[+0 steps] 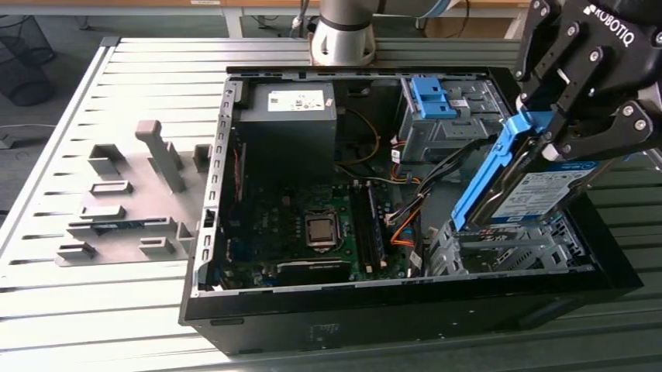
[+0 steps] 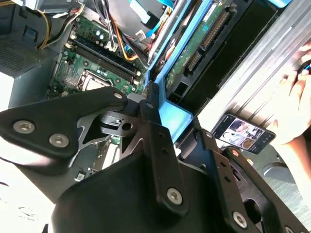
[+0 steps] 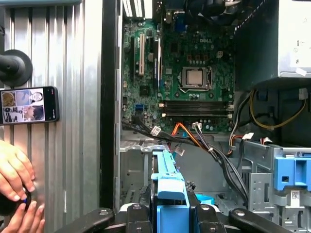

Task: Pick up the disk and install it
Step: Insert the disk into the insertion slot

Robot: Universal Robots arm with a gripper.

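Claw [image 1: 559, 143] clamped on the blue-framed upper end of the disk [image 1: 538, 194], holding it on edge and tilted, probably so that the lower end can slide into the metal drive cage [image 1: 507, 248] at the near corner of the open computer case [image 1: 414, 298]. Disk hanging directly below the claw, lower end at the mouth of the cage, not yet seated. In the first wrist view, blue frame [image 3: 170, 194] pinched between the fingers, below the motherboard [image 3: 194, 73] in the picture. Beside the case on the desk [image 3: 73, 58], a phone [image 3: 29, 104] and a person's hand [image 3: 14, 170].
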